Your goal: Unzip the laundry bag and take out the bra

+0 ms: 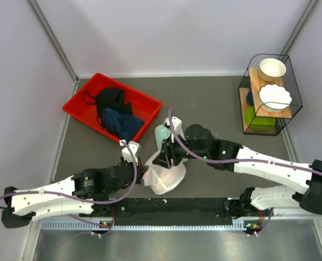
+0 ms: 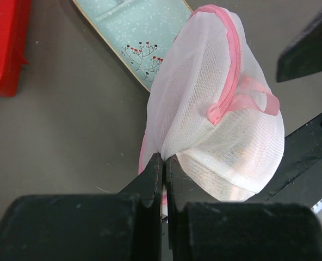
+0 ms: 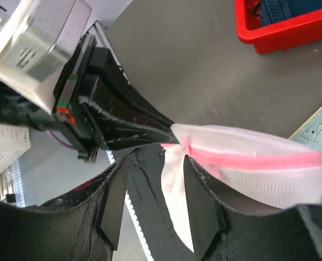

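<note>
Two grippers crowd the laundry bag (image 1: 163, 175), which stands bulging near the table's front edge between the arms, its pink zipper (image 2: 234, 60) arching over the top. The left gripper (image 2: 163, 163) is clamped tight on a fold of mesh low on the bag's left side. The right gripper (image 3: 158, 163) hangs over the bag from behind with its jaws standing apart; loose white mesh and the pink end of the zipper lie between them, nothing pinched. The bra cannot be made out through the mesh. Just behind the bag lies a mint tray (image 2: 134, 27), mostly hidden under the right wrist in the top view. Farther back on the left, a red bin (image 1: 80, 103) holds a black garment (image 1: 111, 100) and a dark blue cloth (image 1: 120, 124), its near corner close to the left arm. A wire rack (image 1: 247, 104) with two white bowls (image 1: 272, 68) stands well apart by the right wall. Bare grey table (image 1: 215, 103) lies open behind the right arm and left of the bag; in front, the black base rail (image 1: 172, 206) runs near the bag's underside
</note>
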Robot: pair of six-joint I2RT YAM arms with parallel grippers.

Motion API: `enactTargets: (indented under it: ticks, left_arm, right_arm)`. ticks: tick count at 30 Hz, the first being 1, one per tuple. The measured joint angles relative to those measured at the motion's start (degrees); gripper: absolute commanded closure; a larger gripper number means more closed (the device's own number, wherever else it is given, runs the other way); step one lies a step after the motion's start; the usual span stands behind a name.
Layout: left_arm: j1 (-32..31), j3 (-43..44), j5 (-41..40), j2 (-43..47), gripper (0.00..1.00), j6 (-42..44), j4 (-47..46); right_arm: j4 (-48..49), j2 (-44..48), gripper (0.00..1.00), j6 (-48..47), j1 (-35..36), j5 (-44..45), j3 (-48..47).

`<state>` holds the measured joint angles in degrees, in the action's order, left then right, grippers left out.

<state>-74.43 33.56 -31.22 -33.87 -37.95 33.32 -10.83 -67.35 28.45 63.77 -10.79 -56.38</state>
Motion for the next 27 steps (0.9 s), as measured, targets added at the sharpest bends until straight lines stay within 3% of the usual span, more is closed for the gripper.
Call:
enactTargets:
  ticks: [12, 21, 27]
  left_arm:
    - [0.0, 0.09, 1.05, -0.55, 1.0, 0.48, -0.33]
    - [0.0, 0.09, 1.36, 0.59, 1.0, 0.46, -0.35]
    - [0.0, 0.09, 1.4, 1.9, 1.0, 0.46, -0.24]
  right_arm:
    - [0.79, -9.31, 0.53, -0.11, 0.22, -3.76, -3.43]
    - [5.9, -4.79, 0.53, -1.44, 0.26, -15.98, 1.7]
    - [4.63, 0.04, 0.55, -2.29, 0.35, -8.17, 2.86]
